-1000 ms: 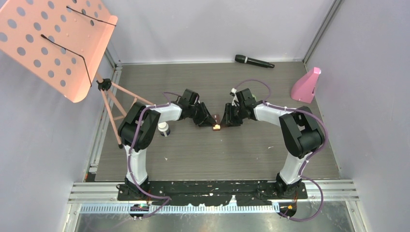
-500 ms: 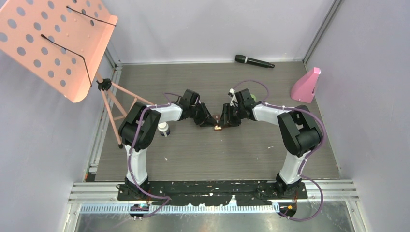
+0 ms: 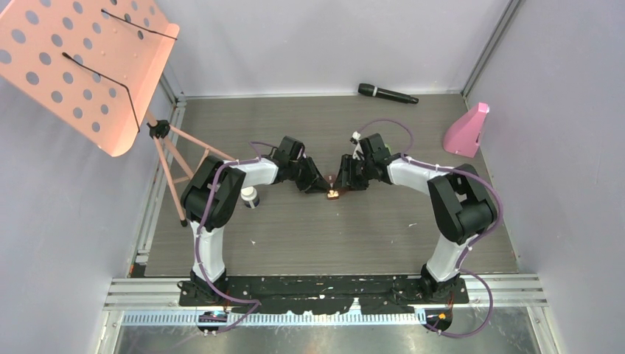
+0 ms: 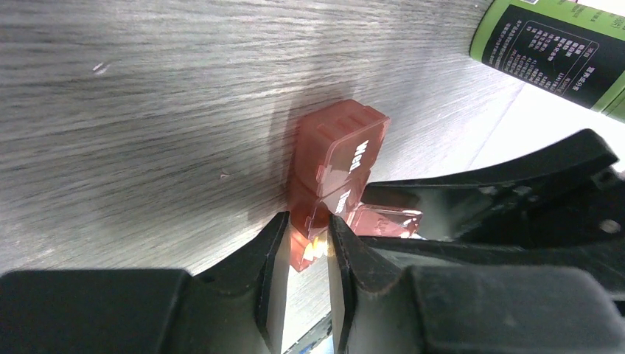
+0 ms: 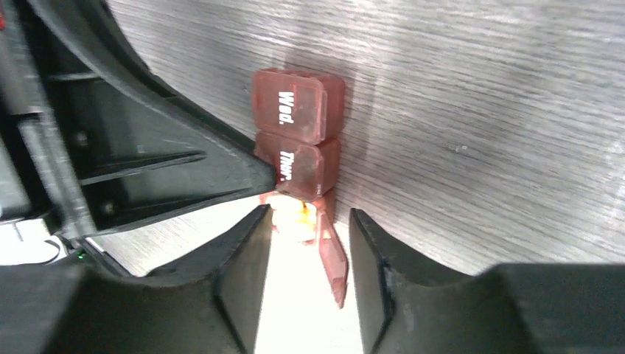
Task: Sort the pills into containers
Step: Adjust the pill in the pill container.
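A small brown pill case (image 4: 343, 147) lies on the table between both arms (image 3: 332, 190); its lids read "Wed" and "Thur" (image 5: 298, 107). My left gripper (image 4: 306, 221) is shut on the case's near end compartment, one finger on each side. That compartment is open, with yellow and white pills (image 5: 298, 221) inside and its lid flap (image 5: 333, 258) standing up. My right gripper (image 5: 309, 214) is open around the flap, with gaps on both sides. A white bottle with a white cap (image 3: 250, 197) stands by the left arm. A dark green bottle (image 4: 560, 51) lies beyond the case.
A black microphone (image 3: 387, 94) lies at the back edge. A pink object (image 3: 466, 130) stands at the back right. A pink perforated music stand (image 3: 81, 66) hangs over the left side, its legs (image 3: 184, 155) on the table's left edge.
My left gripper's fingers have closed in on the case's end. The right gripper has opened a little and shifted slightly toward the case.
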Tool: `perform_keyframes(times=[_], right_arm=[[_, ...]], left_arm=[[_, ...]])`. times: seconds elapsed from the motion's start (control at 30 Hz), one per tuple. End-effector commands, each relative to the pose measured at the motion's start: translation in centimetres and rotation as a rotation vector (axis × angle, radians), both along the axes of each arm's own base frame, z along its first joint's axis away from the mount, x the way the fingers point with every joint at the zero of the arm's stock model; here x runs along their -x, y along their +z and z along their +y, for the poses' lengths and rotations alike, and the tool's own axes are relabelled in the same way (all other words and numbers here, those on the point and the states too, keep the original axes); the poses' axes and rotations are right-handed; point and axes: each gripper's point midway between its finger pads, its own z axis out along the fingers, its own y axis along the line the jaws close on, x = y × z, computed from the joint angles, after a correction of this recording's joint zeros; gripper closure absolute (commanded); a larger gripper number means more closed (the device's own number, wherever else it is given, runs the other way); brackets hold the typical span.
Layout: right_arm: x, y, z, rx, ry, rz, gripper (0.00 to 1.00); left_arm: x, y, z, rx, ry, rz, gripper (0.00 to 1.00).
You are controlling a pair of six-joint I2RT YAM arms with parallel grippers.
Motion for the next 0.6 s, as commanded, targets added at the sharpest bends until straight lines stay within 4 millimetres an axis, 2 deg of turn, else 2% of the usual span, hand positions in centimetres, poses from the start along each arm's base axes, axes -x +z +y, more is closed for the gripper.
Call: perform_keyframes(times=[0.0,0.13,0.27,0.37,0.57], right_arm=[[-1.4,3.9,-0.2,-0.029,-0.039,-0.108,0.46],[-1.0,4.4,0.3,-0.058,0.002,-0.121,0.39],[0.2,3.3,0.6,-0.062,0.077,-0.076,0.41],[1.1,2.2,0.2,-0.034,0.122,-0.058,0.41],[1.8,1.1,-0.3,0.002,0.169,-0.043,0.4]], left_arm=[[0.1,-1.0,0.3,-0.039,0.001,0.005,0.75],[0.1,-1.0,0.2,-0.038,0.001,0.005,0.75],[0.0,-0.9,0.2,-0.036,0.001,0.003,0.75],[0.0,-0.9,0.2,-0.035,-0.002,0.0,0.75],[0.1,-1.0,0.2,-0.037,-0.003,0.005,0.75]])
